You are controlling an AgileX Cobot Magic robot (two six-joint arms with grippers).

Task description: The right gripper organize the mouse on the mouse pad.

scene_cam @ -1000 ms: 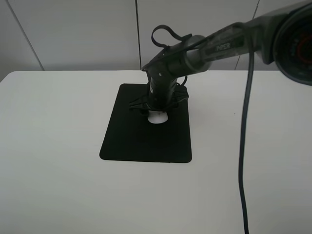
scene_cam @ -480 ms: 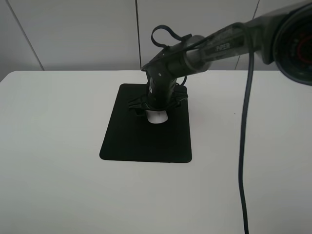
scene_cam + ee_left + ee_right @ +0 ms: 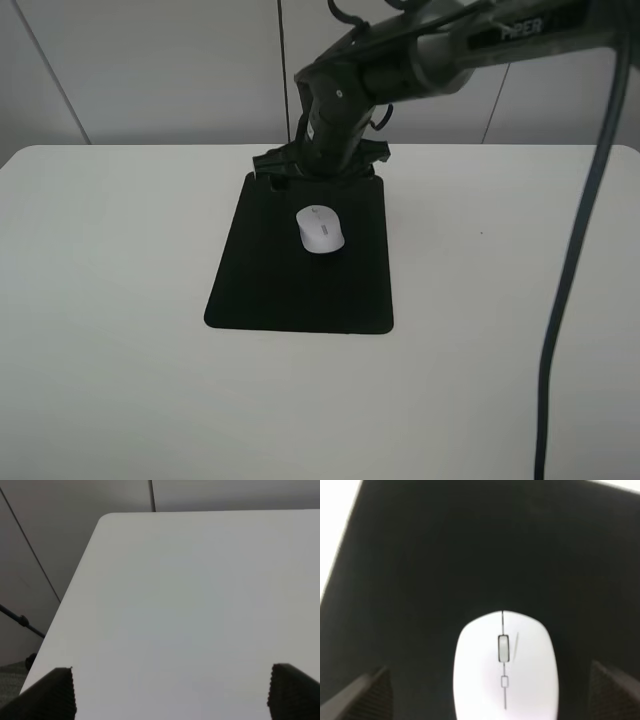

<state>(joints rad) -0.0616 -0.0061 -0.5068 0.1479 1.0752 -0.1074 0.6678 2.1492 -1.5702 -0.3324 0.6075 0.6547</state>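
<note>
I see the mouse [image 3: 320, 229] lying free on the mouse pad [image 3: 290, 295], in the pad's far half and roughly midway between its sides. My right pincer [image 3: 322, 172] hangs released and empty above the pad's far edge, jaws spread wide. My worry is the pull-away. If I dip or swing toward the pad's middle, a finger could clip the mouse and shove it askew or toward the pad's edge, since it looks light and likely to slide. The left pincer [image 3: 170, 692], also released, hangs over the desk [image 3: 190, 595], with no pad in its view.
</note>
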